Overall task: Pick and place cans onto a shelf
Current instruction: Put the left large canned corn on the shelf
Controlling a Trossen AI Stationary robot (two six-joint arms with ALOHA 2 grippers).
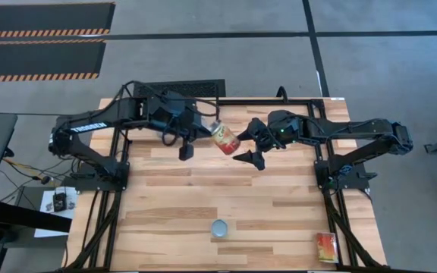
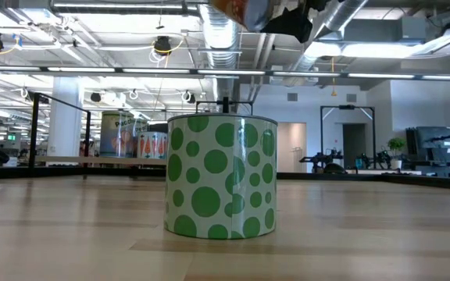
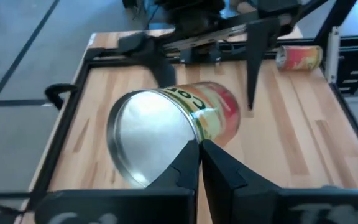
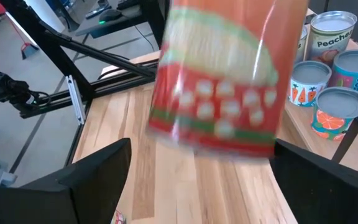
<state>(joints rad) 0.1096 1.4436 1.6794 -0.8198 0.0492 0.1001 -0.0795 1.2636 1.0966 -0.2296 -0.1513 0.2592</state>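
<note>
Two grippers meet at one can (image 1: 226, 139) above the table (image 1: 203, 197). Left gripper (image 1: 203, 130) pinches its rim with jaws closed; right gripper (image 1: 250, 148) stands jaws wide. Carry the can to the shelf with the left.

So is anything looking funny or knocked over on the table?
Yes. One can lies on its side near the table's front right corner, while the spotted can stands upright. Another can hangs tilted in the air, pinched at its rim by the left gripper, with the open right gripper beside it.

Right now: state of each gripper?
Left gripper: shut, pinching the rim of the red-labelled can.
Right gripper: open, fingers either side of that can, not gripping.
</note>
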